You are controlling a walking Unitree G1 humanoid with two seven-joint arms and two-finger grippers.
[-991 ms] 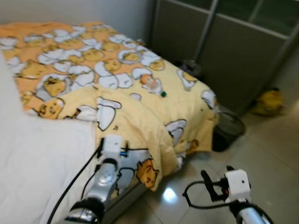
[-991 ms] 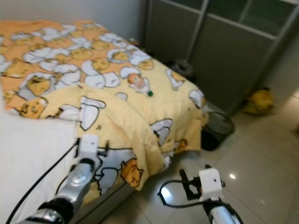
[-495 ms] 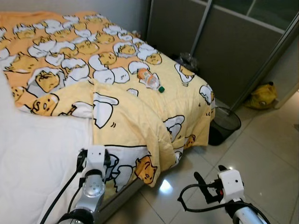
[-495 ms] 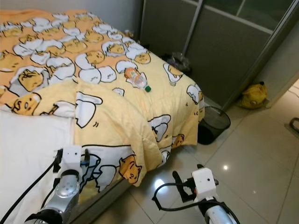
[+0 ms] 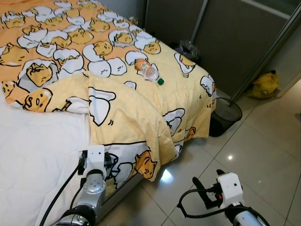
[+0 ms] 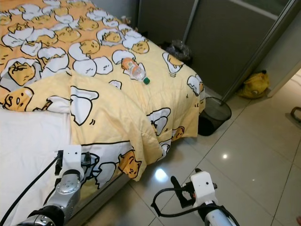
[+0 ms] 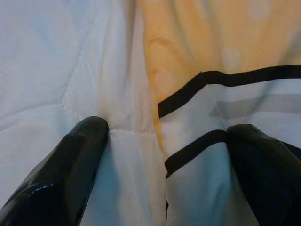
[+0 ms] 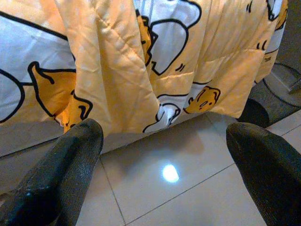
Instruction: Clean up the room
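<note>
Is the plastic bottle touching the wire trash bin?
Apart. In the left eye view the plastic bottle lies on top of the yellow quilt, while the wire trash bin stands on the floor past the bed's corner, quilt between them.

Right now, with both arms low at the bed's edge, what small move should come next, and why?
Probably step closer and raise the right end effector toward the clear plastic bottle with the green cap. It lies loose on the yellow cartoon-print quilt, beyond both open end effectors; the black mesh wastebasket stands nearby.
</note>
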